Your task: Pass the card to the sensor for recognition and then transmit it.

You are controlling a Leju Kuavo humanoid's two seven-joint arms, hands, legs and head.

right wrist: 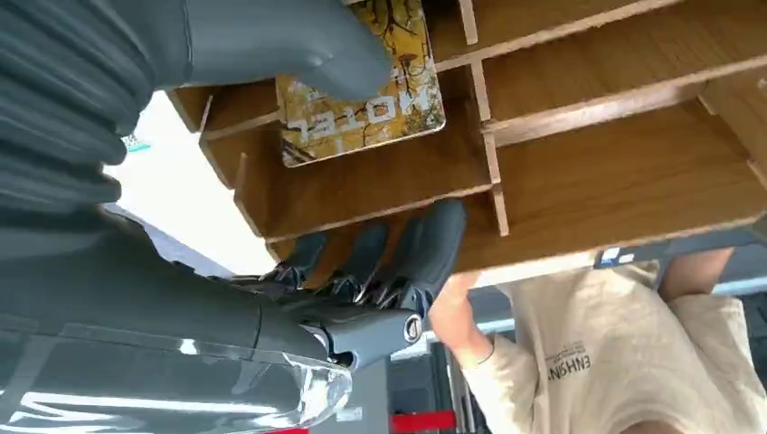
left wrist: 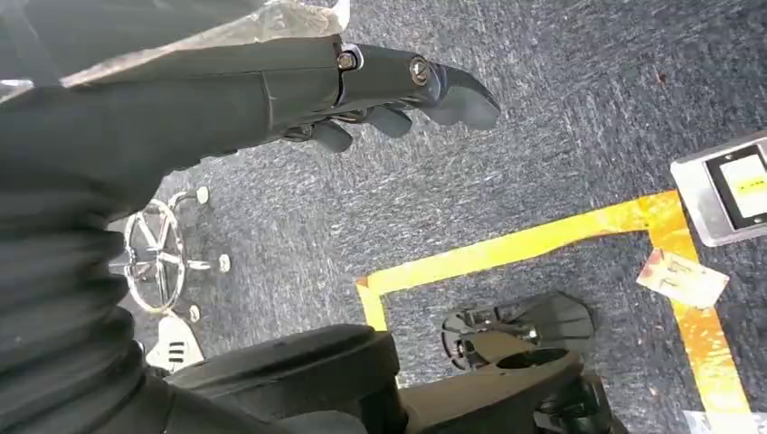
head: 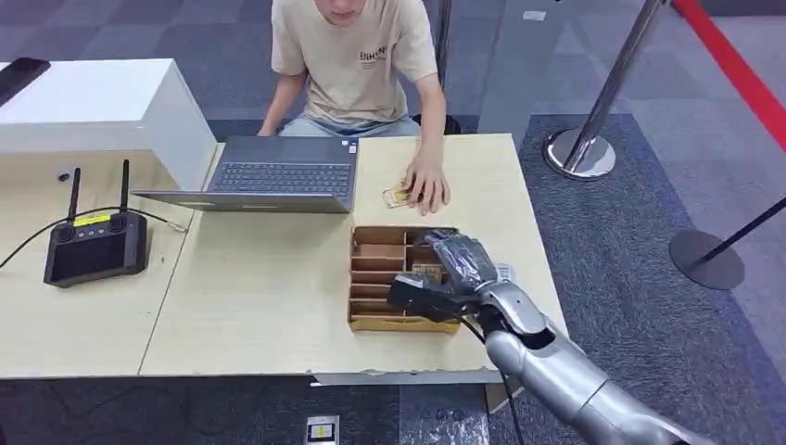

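A yellow card [right wrist: 362,95] printed with branches and the word HOTEL stands upright in a compartment of a wooden box [right wrist: 588,117]. The right hand [head: 454,269] reaches over the box; its thumb [right wrist: 289,45] rests on the card while the fingers [right wrist: 425,253] reach over the box's back compartment, so the card is touched, not lifted. The box sits on the tabletop [head: 269,278] near its right edge. Beyond it, a person's hand [head: 428,185] covers another card [head: 397,196] beside a laptop [head: 278,171]. The left hand [left wrist: 380,90] hangs over carpet [left wrist: 543,136], fingers loosely curled, holding nothing.
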